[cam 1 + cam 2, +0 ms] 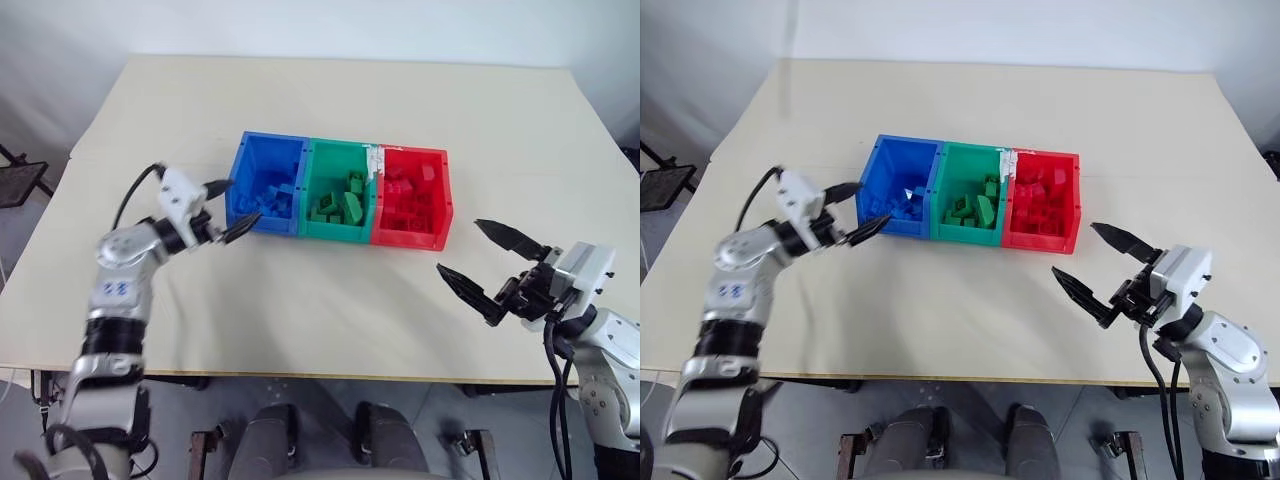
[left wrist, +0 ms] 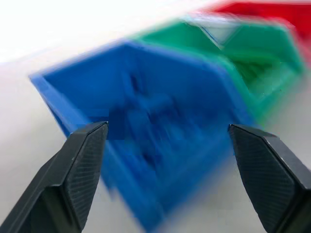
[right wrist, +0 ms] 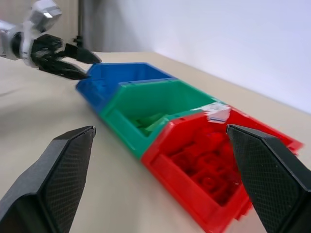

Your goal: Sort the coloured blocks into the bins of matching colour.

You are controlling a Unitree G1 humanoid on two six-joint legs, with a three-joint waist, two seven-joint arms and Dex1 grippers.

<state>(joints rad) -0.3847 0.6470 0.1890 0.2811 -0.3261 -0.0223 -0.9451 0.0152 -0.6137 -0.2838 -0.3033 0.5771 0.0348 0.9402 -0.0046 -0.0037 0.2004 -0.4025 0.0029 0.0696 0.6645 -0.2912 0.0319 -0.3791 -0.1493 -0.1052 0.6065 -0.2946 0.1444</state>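
Three bins stand side by side mid-table: a blue bin (image 1: 270,138), a green bin (image 1: 335,231) and a red bin (image 1: 406,238). Blue blocks (image 1: 268,203) lie in the blue bin, green blocks (image 1: 341,205) in the green one, and red blocks (image 1: 400,190) in the red one. At the blue bin's outer left wall my left gripper (image 1: 238,206) is open, with nothing between its fingers (image 2: 82,160). My right gripper (image 1: 460,245) hangs open and empty to the right of the red bin, nearer the table's front edge, and faces the red bin (image 3: 194,184).
The cream table (image 1: 330,320) is bare in front of the bins and behind them. A dark stand (image 1: 20,180) sits off the table's left side. The right wrist view also shows the left gripper (image 3: 80,65) by the blue bin (image 3: 126,73).
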